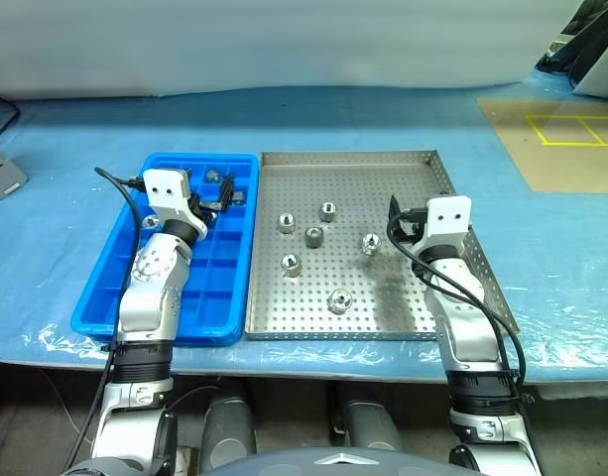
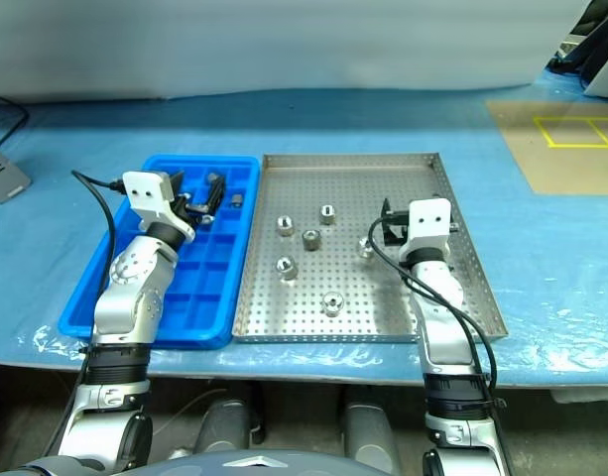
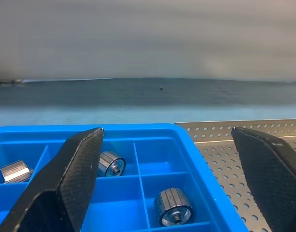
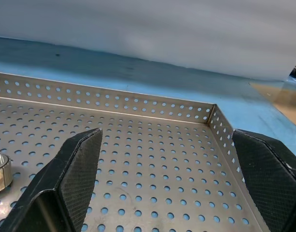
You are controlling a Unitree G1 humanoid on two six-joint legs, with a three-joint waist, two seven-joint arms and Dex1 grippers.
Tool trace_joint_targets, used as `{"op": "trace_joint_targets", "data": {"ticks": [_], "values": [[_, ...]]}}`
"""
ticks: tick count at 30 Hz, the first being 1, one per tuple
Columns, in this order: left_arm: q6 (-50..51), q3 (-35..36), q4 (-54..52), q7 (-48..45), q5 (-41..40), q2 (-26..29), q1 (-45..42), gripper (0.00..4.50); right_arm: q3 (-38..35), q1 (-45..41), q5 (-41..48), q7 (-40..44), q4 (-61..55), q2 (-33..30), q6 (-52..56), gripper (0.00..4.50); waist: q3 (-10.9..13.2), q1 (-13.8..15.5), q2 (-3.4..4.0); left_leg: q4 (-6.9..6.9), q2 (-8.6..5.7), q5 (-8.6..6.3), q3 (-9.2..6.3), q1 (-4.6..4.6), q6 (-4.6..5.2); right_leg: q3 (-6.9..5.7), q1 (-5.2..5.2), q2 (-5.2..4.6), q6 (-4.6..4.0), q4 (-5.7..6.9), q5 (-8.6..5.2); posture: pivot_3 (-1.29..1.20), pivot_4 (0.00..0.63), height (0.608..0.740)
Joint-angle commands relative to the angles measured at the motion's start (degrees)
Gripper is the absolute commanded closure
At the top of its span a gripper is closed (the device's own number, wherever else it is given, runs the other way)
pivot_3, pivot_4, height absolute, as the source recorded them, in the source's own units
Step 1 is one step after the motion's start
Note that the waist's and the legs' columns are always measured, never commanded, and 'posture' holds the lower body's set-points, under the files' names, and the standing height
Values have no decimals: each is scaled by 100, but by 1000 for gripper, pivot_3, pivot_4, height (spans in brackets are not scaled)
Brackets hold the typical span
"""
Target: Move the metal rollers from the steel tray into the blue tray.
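1. Six metal rollers (image 1: 314,236) sit loose mid-frame on the steel tray (image 1: 423,159)'s perforated floor, well apart from each other, so each can probably be picked singly.
2. Blue tray (image 1: 95,297) lies just left of the steel tray, long sides touching; short carry, presumably the reason for the layout. A few rollers already sit in its upper compartments.
3. Left pincer (image 1: 212,203) hovers over the blue tray's upper cells, fingers (image 3: 73,179) wide apart, holding nothing.
4. Right pincer (image 2: 388,226) hangs over the steel tray's right half, fingers (image 4: 75,169) spread, empty; nearest roller sits just left of it.
5. Both trays rest on the blue-covered tabletop (image 1: 542,258).
6. Hard to read: the left arm covers several blue compartments, so we can't give an exact count of rollers there.
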Motion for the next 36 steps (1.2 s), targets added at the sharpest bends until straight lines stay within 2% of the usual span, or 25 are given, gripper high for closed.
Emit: {"op": "trace_joint_targets", "data": {"ticks": [1,12,18,21,24,27,29,30,33,36], "values": [[-269,89,70,-101,-24,50,-24,12,-81,-66,-48,-58,-110,-33,-122,0,0,0,0,0,0,0,0,0,0,0,0,0,0,0,0,-154,150,740],[-770,181,703,-366,-53,123,-92,12,-30,-38,-38,-67,-157,-4,-83,0,0,1,0,-1,0,0,0,0,0,0,0,0,0,-1,0,-151,150,740],[-732,103,661,-655,-150,200,-119,12,-33,-95,-6,12,-184,-52,-51,0,0,1,0,-1,0,0,0,0,0,0,0,0,-1,-1,0,-160,150,740],[-486,6,546,-929,-272,341,-545,12,-58,-141,75,163,-223,-120,-16,0,0,13,0,-1,0,0,0,0,0,0,0,0,-1,0,0,-157,150,740],[-199,-199,551,-1420,-420,548,-1357,12,-139,-213,130,270,-144,-242,-29,0,2,61,-3,1,1,2,0,-4,-3,-2,-1,-1,-1,5,1,-157,150,740],[192,-777,790,-2197,-296,781,-2354,12,-226,-291,118,248,-52,-332,-41,0,2,113,-2,4,0,3,-1,-3,-5,-1,0,-3,0,8,2,-166,150,740],[667,-1537,940,-3222,-94,1163,-2637,12,-241,-304,100,225,-80,-329,-32,0,-5,113,8,1,-3,5,4,6,-8,9,3,-6,-1,7,3,-186,150,740],[557,-2007,992,-3923,104,1453,-2649,12,-242,-276,84,207,-126,-315,-29,0,-10,104,18,-1,-6,9,5,9,-14,11,5,-5,-1,2,3,-201,150,740],[216,-2770,1077,-5450,274,2002,-2628,12,-285,-164,49,134,-295,-294,-45,0,-16,-8,28,-30,-9,6,16,39,-10,44,2,-3,3,4,0,-233,150,740],[-389,-3148,1566,-6053,680,2170,-2775,12,-351,-93,44,89,-481,-312,-63,0,-13,-32,29,-44,-3,15,26,32,-23,40,-14,4,0,5,-2,-268,150,740]]}}
